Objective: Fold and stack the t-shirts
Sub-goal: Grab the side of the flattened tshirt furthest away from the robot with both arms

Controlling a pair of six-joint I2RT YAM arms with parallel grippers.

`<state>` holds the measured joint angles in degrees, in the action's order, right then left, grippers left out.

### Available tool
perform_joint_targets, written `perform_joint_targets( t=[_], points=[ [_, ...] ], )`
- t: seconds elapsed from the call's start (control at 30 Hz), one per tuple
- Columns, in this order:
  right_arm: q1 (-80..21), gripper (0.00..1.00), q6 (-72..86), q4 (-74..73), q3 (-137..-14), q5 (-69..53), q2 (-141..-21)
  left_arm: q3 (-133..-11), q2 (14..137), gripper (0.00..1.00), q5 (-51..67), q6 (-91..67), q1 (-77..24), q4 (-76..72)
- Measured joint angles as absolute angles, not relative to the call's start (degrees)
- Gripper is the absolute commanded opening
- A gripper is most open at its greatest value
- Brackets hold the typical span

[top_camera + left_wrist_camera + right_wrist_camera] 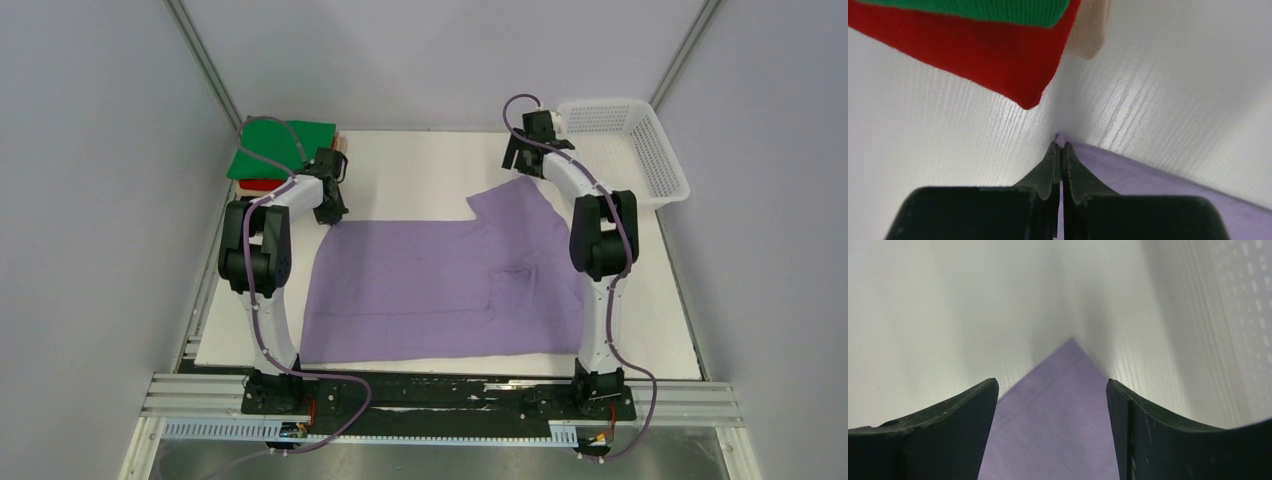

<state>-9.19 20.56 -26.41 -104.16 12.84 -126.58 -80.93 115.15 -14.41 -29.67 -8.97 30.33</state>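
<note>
From above, the lavender t-shirt (420,290) lies spread flat on the table (420,170) between the arms, with the folded stack (270,150) at far left. The left wrist view shows the left gripper (1059,147) closed, pinching the shirt's corner. The right wrist view shows the right gripper (1052,390) open astride another corner.
</note>
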Motion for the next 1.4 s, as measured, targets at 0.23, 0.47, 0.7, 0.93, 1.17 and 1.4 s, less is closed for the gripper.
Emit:
perform_joint_targets(
  t=[0.23,0.47,0.7,0.93,1.17,1.4],
  points=[
    [-9.4,0.64,15.0,-27.1,-115.9,12.6,-136.7,-80.9,115.1,0.0,-14.2,-29.7,-9.0,30.3],
    [-9.6,0.51,12.7,-27.3,-116.9,13.0,-140.1,-80.9,115.1,0.0,-14.2,-29.7,-9.0,30.3],
    [-9.6,0.42,12.5,-24.9,-112.9,13.6,-138.3,-80.9,115.1,0.0,-14.2,-29.9,-9.0,30.3],
    [-9.7,0.2,14.9,-24.6,-107.7,14.0,-134.9,-80.4,114.8,0.0,-14.2,-29.9,-9.0,30.4],
    [-9.7,0.0,16.3,-24.8,-105.7,14.5,-133.4,-80.3,114.6,0.0,-14.0,-29.9,-9.1,30.5],
    [-11.0,0.0,15.2,-24.8,-98.3,14.2,-126.3,-78.8,112.1,0.0,-14.0,-29.9,-9.9,31.1]
  ],
)
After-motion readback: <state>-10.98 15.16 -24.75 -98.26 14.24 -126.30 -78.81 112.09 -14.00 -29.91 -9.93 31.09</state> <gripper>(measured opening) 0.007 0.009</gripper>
